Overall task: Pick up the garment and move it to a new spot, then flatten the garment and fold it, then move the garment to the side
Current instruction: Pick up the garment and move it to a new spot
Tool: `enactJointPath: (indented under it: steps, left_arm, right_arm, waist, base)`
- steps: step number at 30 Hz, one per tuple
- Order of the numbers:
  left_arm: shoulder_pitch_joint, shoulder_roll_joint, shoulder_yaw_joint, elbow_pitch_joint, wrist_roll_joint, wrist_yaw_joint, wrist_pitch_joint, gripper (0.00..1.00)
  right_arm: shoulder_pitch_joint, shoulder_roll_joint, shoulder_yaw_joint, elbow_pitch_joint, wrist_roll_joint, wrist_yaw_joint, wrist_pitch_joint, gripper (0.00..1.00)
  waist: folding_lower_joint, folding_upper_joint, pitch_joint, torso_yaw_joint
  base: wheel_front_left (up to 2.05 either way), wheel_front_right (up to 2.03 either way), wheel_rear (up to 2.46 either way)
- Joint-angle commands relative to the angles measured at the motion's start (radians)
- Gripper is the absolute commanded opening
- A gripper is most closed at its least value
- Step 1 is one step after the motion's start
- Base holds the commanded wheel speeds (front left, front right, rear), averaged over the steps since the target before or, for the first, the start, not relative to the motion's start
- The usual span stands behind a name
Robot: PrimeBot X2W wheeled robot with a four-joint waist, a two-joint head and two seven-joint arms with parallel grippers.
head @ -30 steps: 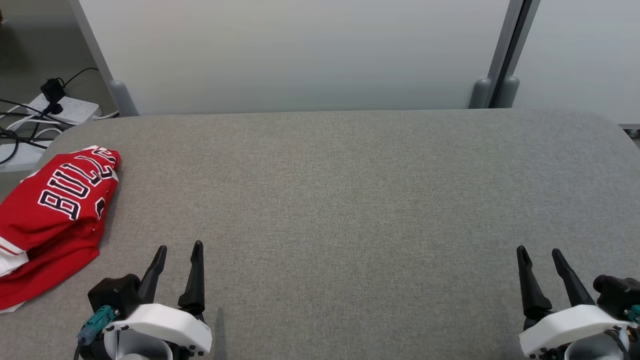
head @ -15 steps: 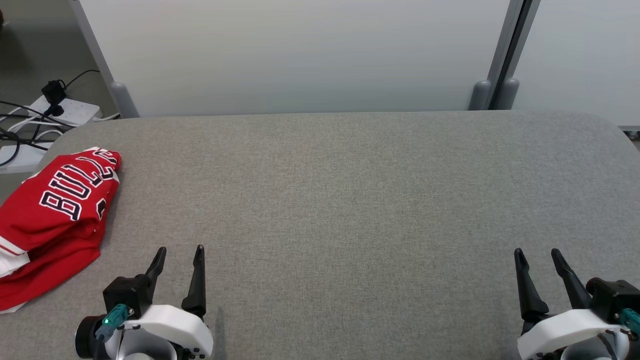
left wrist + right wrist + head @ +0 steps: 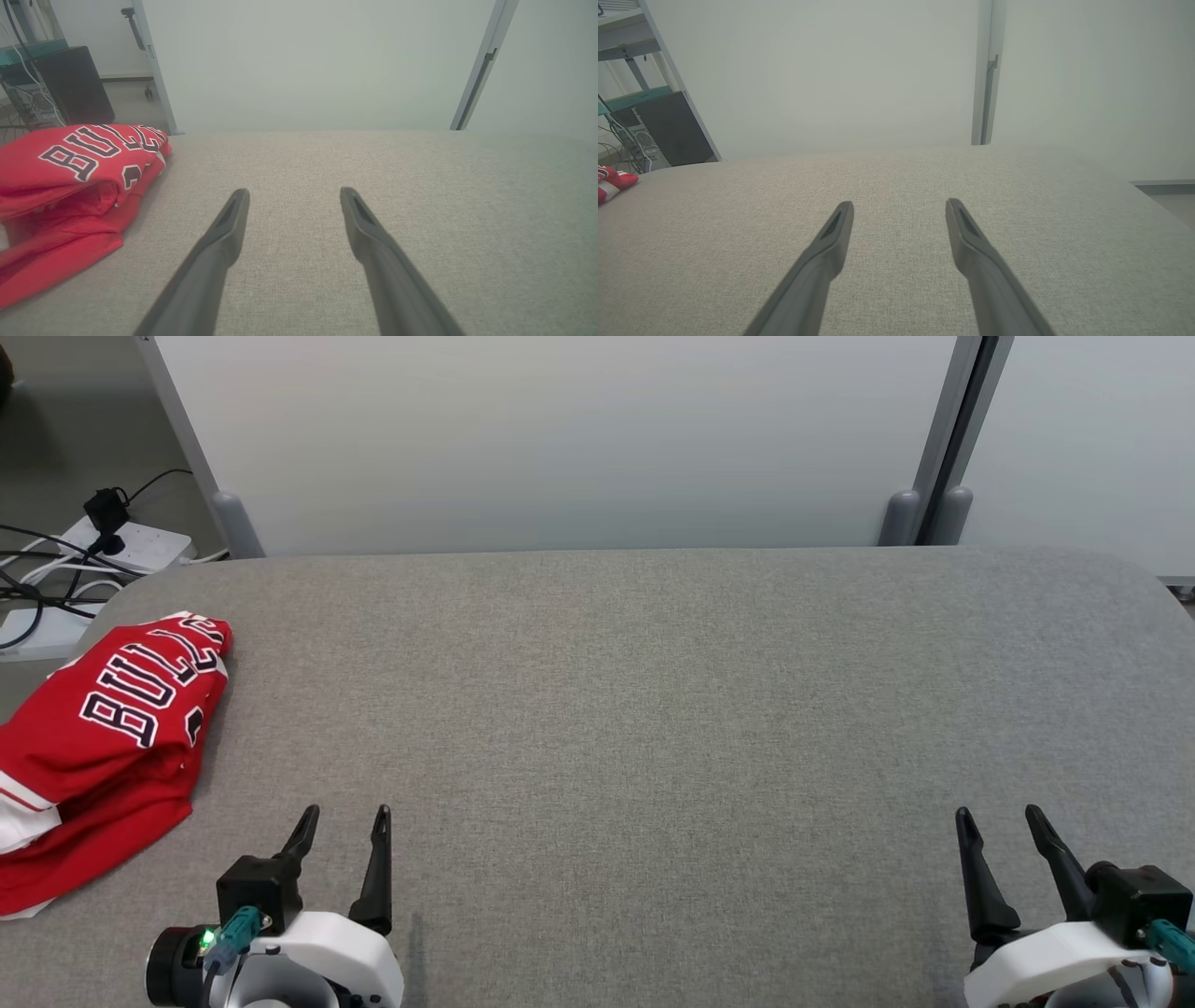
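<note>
1. Garment [image 3: 103,737]: a red jersey with dark, white-edged lettering lies folded in a loose bundle at the left edge of the grey cloth-covered surface [image 3: 653,709]. Part of it runs past the left side of the head view, and white trim shows at its lower left.
2. Left end effector [image 3: 344,814]: open and empty, with its two dark fingers spread and pointing away from the robot over the near left of the surface. It is near the garment, on the garment's right, and apart from it.
3. Left wrist view: the jersey sits left of the fingers in stacked layers, lettering on the top layer. A strip of bare grey cloth lies between the jersey and the nearer finger.
4. Right end effector [image 3: 997,814]: open and empty, fingers spread, over the near right of the surface and well apart from the garment.
5. Right wrist view: a small red and white corner of the garment shows at the far left edge.
6. Neither end effector's fingers touch the cloth.
7. Behind the surface stands a pale partition panel [image 3: 560,439], with a grey upright post [image 3: 938,439] toward the right.
8. On the floor past the far left corner lies a white power strip [image 3: 140,543] with dark cables [image 3: 37,597] running from it.
9. A dark box [image 3: 74,84] stands on the floor beyond the garment.
</note>
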Motion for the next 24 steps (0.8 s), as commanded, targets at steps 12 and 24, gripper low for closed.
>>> enactJointPath:
  steps: [12,24]
  left_arm:
    - [-0.061,0.019,0.032,-0.023,-0.012,0.027,0.009,1.00]
    - [-0.071,0.016,0.032,-0.014,-0.026,0.043,0.005,1.00]
  right_arm:
    - [-0.033,-0.026,0.020,-0.001,0.014,0.000,-0.014,1.00]
    - [-0.048,-0.035,0.038,-0.007,-0.005,0.000,-0.014,1.00]
  waist:
    - [0.0001,-0.0001,-0.002,0.013]
    - [0.0001,-0.0001,0.004,0.136]
  base:
    - [0.00,0.00,0.00]
    - [0.00,0.00,0.00]
